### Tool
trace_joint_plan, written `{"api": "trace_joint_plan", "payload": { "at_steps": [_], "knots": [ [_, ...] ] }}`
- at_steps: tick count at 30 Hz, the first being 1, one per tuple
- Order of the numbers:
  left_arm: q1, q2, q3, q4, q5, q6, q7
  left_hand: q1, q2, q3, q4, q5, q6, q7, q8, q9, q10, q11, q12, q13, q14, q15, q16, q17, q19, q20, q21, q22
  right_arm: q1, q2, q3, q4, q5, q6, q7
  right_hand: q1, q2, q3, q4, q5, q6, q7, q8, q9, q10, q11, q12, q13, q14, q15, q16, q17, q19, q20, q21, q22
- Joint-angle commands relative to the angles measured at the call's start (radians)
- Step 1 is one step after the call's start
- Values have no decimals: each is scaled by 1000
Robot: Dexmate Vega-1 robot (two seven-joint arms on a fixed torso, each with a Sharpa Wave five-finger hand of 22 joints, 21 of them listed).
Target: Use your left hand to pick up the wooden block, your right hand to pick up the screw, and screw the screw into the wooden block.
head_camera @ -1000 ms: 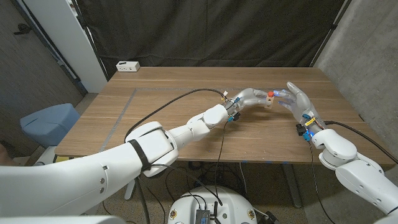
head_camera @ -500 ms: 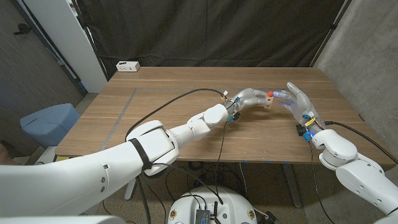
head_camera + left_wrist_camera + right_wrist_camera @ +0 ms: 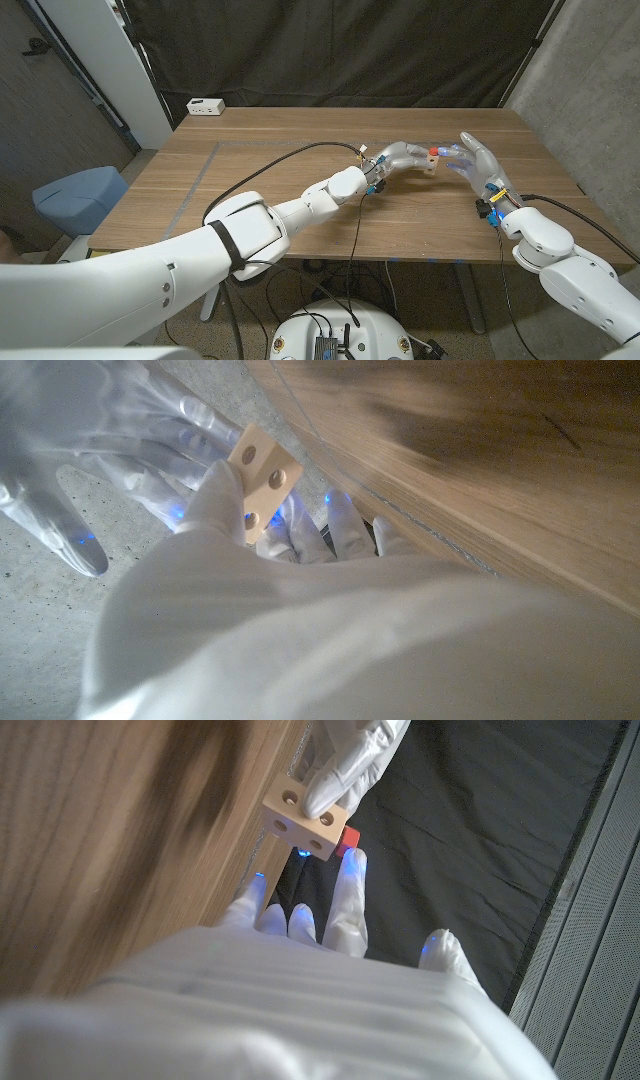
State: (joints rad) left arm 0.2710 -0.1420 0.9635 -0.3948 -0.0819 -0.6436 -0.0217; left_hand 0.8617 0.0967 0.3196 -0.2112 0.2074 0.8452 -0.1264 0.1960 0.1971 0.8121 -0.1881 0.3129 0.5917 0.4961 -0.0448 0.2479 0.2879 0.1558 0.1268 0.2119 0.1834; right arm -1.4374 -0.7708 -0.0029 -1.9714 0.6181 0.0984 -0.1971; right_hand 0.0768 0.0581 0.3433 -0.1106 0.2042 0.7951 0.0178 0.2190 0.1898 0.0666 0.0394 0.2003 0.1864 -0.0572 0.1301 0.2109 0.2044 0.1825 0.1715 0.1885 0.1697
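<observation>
My left hand [image 3: 402, 155] holds the small wooden block [image 3: 430, 165] above the table's right half. The block's drilled holes face the left wrist camera [image 3: 262, 472], and left fingers [image 3: 345, 770] press on it from the far side. The red screw [image 3: 435, 151] sits in the block, its head showing beside the wood [image 3: 347, 838]. My right hand [image 3: 476, 160] stands just right of the block with its fingers spread. One fingertip [image 3: 351, 865] touches the screw head, while the thumb stays well apart. The right hand [image 3: 95, 455] also appears behind the block [image 3: 305, 823].
A white power strip [image 3: 205, 106] lies at the wooden table's [image 3: 280, 200] far left corner. A black cable [image 3: 290, 160] trails along my left arm. A grey tape line [image 3: 200, 180] runs across the left half. A concrete wall stands right of the table.
</observation>
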Motion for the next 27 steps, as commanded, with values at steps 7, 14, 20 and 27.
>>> {"api": "trace_joint_plan", "payload": {
  "at_steps": [7, 14, 20, 27],
  "knots": [
    [-9, -3, 9, 5, -6, 7, 1, -5, 34, 68, 60, 7, 1, -5, 8, 4, 2, -1, 0, 1, -3, -69, 7, -1, 2, 5, 4, 6, 10, -19, -7, 13, 23, 0, 47, 0, 11, 7, 4, 5, 14, 2, 6, 1, 10, 3, 9, 3, 9, 4, 6, 3, 9, 3, 6, 2],
    [-8, -2, 11, 3, -4, 1, 3, -6, 34, 69, 60, 7, -4, -5, 7, 4, 2, 0, -1, 1, -4, -70, 7, -2, 1, 5, 4, 6, 14, -23, -10, 20, 32, 11, 68, -1, 11, 7, 5, 5, 17, 4, 5, 1, 12, 5, 9, 3, 9, 5, 6, 3, 9, 4, 6, 2],
    [-5, 0, 12, 0, -1, -6, 5, -7, 34, 69, 60, 7, -5, -7, 7, 4, 2, -2, -2, 2, -5, -70, 9, -2, 1, 4, 4, 6, 12, -16, -10, 30, 39, 36, 84, -1, 12, 8, 5, 5, 18, 2, 3, 1, 9, 5, 6, 3, 8, 5, 5, 3, 7, 3, 5, 2],
    [-3, 2, 13, -4, 6, -18, 11, -5, 31, 69, 58, 7, 1, -9, 10, 4, 4, -4, -3, 2, -2, -72, 10, -3, 2, 3, 4, 6, -3, -13, -2, 27, 37, 49, 75, 0, 13, 8, 5, 6, 17, 0, 1, 1, 8, 6, 5, 3, 7, 5, 4, 3, 4, 4, 4, 2]
  ]
}}
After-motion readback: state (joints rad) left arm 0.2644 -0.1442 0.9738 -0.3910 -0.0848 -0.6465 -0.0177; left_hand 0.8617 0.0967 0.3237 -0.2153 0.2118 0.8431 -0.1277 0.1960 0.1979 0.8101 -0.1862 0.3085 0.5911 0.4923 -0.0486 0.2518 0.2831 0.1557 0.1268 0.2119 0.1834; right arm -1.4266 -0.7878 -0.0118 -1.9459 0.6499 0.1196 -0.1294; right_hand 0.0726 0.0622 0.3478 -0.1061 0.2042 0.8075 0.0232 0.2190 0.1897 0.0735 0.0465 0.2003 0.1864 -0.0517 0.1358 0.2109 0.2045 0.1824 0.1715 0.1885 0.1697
